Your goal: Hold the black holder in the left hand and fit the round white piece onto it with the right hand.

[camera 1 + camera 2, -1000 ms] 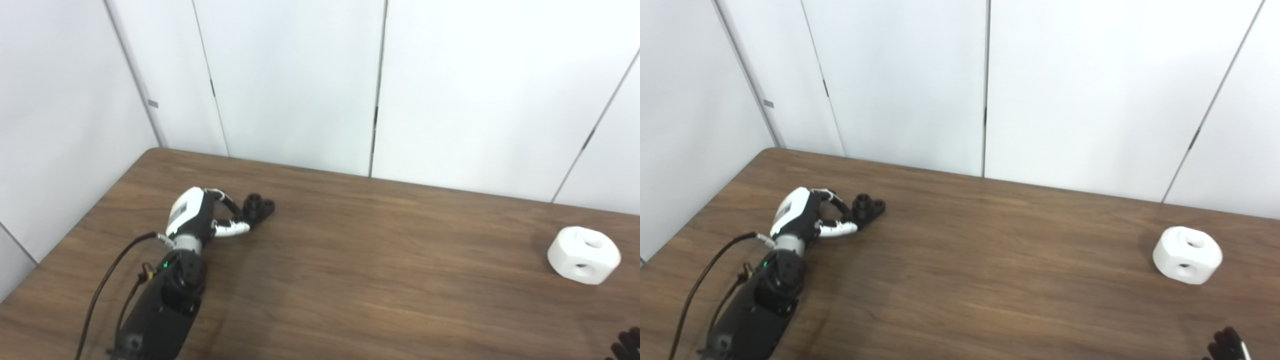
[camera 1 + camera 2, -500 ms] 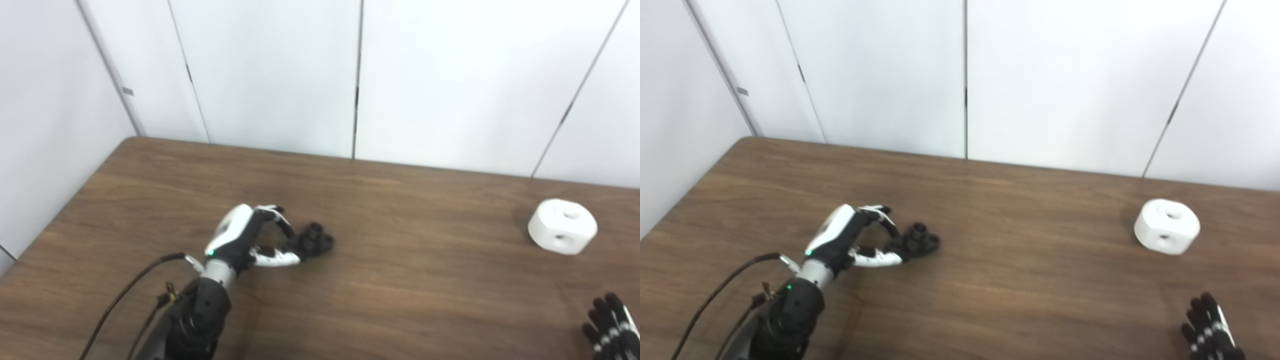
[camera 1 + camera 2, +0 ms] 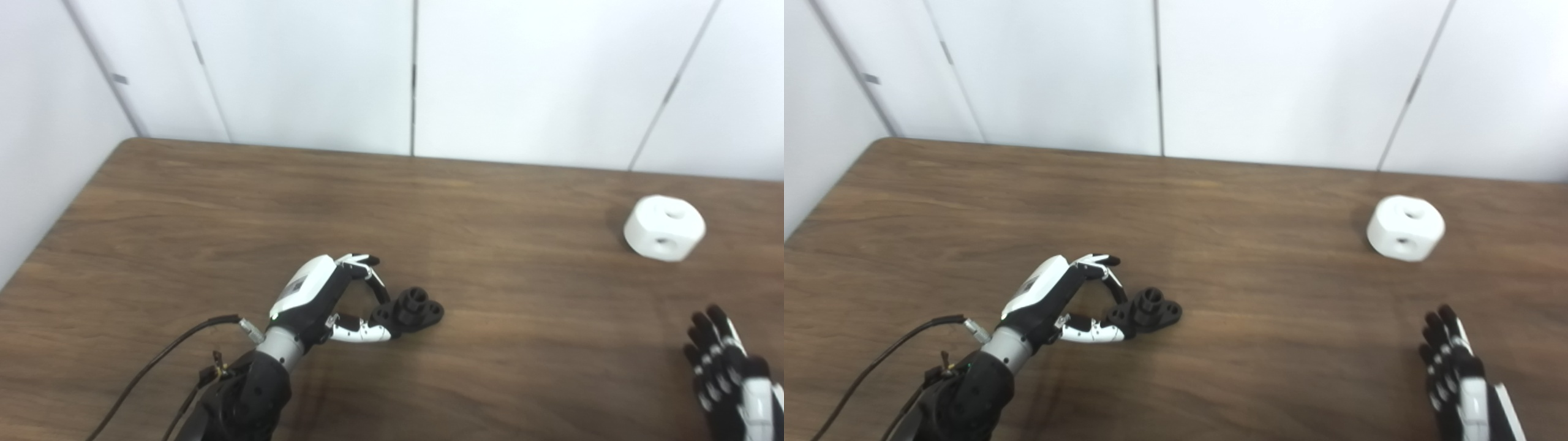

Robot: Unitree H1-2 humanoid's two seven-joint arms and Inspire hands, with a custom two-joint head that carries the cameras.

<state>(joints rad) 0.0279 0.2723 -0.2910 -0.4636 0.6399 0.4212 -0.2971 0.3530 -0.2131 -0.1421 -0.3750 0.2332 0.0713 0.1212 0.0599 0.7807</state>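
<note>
The left hand (image 3: 324,301) is low over the table, at the end of a black arm that comes up from the bottom left. Its fingers (image 3: 367,275) curl forward and its thumb sticks out below them, pinching something small and black. The right hand (image 3: 1454,373) is at the bottom right corner, flat, fingers spread, holding nothing.

Our head has turned, so the whole view has slid. Our left hand (image 3: 318,300) has pulled the black holder (image 3: 409,311) nearer to us and to the right, fingers pinching its end. Our right hand (image 3: 1458,380) has come up further, fingers spread.
</note>
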